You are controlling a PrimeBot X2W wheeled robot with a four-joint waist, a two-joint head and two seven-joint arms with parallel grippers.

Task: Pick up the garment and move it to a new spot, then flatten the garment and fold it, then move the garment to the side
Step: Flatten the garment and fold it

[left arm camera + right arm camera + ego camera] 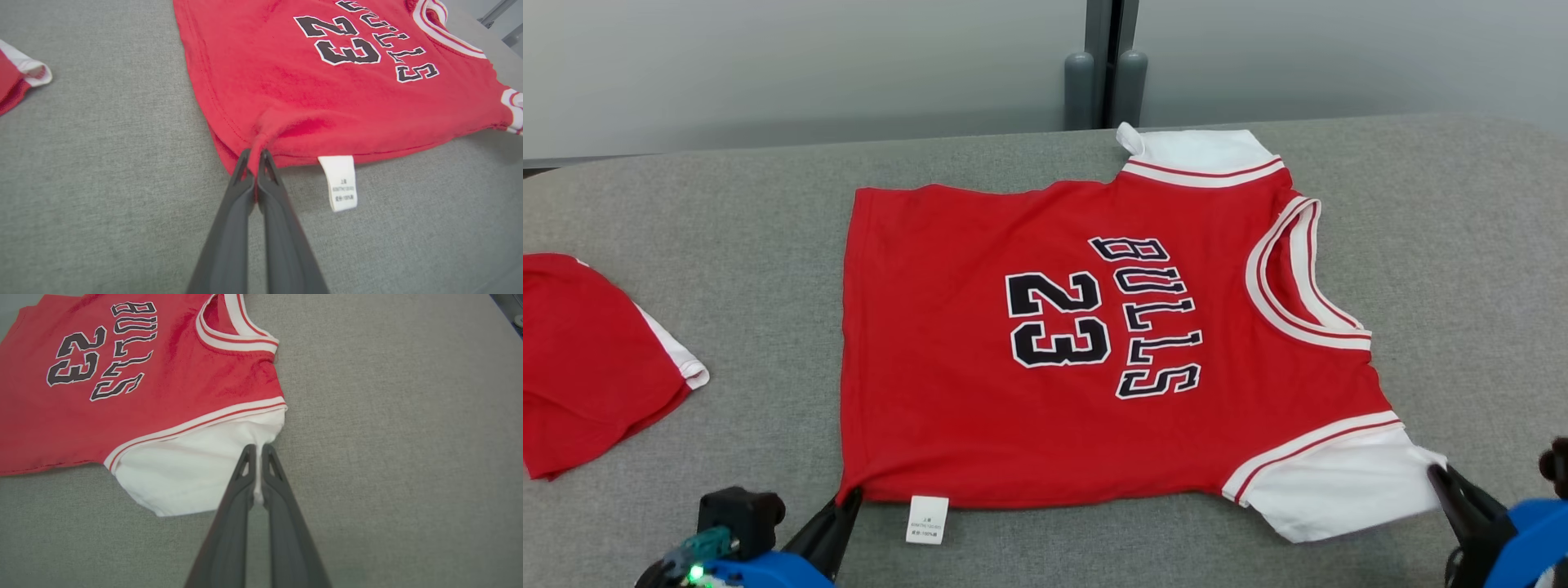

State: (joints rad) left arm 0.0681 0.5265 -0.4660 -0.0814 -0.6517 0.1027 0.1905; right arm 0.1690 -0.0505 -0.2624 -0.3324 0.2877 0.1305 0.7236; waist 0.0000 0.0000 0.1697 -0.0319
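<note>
one red fabric jersey (947, 392), white-sleeved, flat just beyond my grip. my left gripper (255, 158) pinched closed on its hem corner (261, 130); right gripper (256, 452) closed on the near sleeve (184, 469). risk: uneven lifting slips a thin pinch, rumpling it.

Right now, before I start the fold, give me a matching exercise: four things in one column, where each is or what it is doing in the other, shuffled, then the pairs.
1. left fingers
2. right fingers
3. white tag
4. second red garment

A. lying apart, at the left of the table
B. shut on the white sleeve of the shirt
C. sticking out from the shirt's near hem onto the table
D. shut on the shirt's red hem corner

Pairs: 1-D, 2-B, 3-C, 4-A
</note>
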